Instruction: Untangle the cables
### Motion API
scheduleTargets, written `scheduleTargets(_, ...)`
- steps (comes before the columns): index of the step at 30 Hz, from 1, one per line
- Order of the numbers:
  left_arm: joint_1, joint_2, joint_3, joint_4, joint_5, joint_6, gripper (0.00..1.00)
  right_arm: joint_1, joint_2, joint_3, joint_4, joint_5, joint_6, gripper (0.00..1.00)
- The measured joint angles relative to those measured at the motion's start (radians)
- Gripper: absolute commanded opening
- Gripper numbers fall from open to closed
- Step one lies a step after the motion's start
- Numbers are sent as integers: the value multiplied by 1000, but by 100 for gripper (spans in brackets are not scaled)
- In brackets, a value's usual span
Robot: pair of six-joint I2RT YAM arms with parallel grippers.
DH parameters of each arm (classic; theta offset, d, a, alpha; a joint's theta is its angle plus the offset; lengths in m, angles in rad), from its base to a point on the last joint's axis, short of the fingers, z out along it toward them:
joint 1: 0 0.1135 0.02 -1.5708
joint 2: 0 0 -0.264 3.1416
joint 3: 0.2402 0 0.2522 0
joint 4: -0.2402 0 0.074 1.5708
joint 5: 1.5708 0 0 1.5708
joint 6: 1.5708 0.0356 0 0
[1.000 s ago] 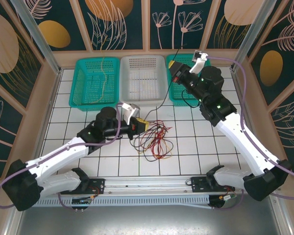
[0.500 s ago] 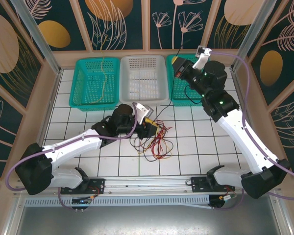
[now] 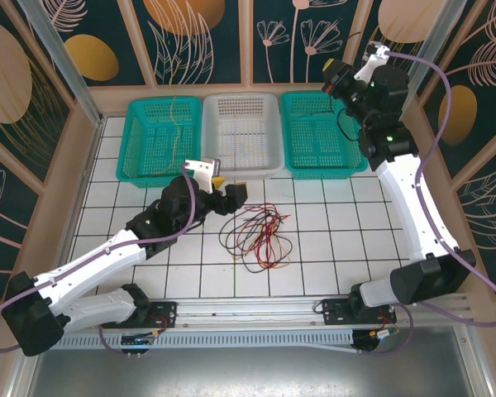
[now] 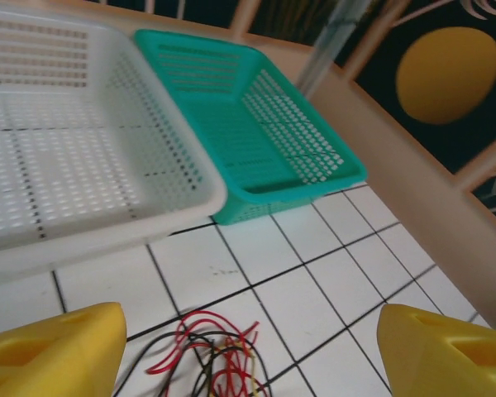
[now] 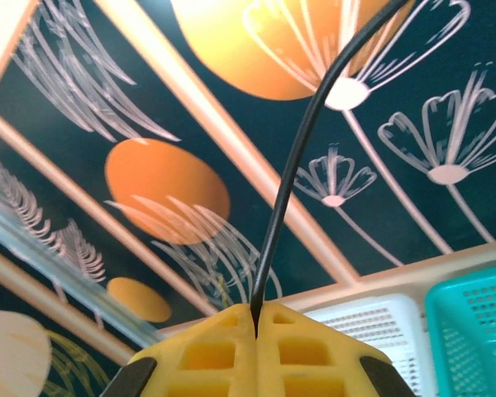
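Found left hand (image 3: 229, 188) released, yellow fingers (image 4: 54, 356) spread wide with nothing between them. Placed it well above the worktop (image 3: 331, 240), about mid-width and nearer the far edge than the near one, just left of the tangle. Saw the tangle of cables (image 3: 256, 236) lying on the white tiles near the worktop's middle: red, yellow and black loops piled together. Caught the same tangle (image 4: 211, 356) in the left wrist view, just below and between the spread fingers, not touched by either.

Found right hand (image 3: 331, 73) raised high near the far right corner, jaws clenched on a black cable (image 5: 289, 182). Saw that cable pinched between the closed yellow fingertips (image 5: 223, 331) and rising up out of them in the right wrist view. Noted a thin black loop (image 3: 341, 124) hanging by the right arm over the right teal basket (image 3: 314, 171).

Counted three baskets in a row along the far edge: left teal basket (image 3: 140, 179), white basket (image 3: 241, 168), then the right teal one. Spotted a thin pale yellow cable (image 3: 174, 124) inside the left teal basket. Saw nothing lying in the white basket.
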Motion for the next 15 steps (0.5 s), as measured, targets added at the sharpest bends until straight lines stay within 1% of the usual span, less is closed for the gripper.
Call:
scheduleTargets(4, 17, -9, -56, -10, -4, -44, 79, -56, 76, 6, -7, -12, -17, 0)
scheduleTargets(5, 17, -10, -68, -11, -2, -51, 79, -67, 95, 6, -9, -14, -18, 2)
scheduleTargets(6, 17, -10, -81, -17, -1, -60, 80, -78, 119, 6, -14, -17, -20, 8)
scheduleTargets(8, 18, -11, -97, -27, 2, -69, 81, -96, 166, 6, -32, -20, -30, 30)
scheduleTargets(9, 19, -12, -103, -31, 3, -73, 83, -102, 192, 10, -48, -21, -36, 43)
scheduleTargets(10, 22, -13, -106, -34, 3, -77, 83, -107, 218, 15, -65, -21, -39, 49)
scheduleTargets(11, 25, -13, -107, -38, 2, -77, 84, -110, 246, 26, -89, -19, -46, 52)
scheduleTargets(12, 29, -13, -107, -43, 2, -80, 84, -110, 272, 35, -111, -18, -51, 58)
scheduleTargets(15, 42, -5, -106, -59, 2, -81, 83, -109, 320, 44, -179, -8, -65, 69)
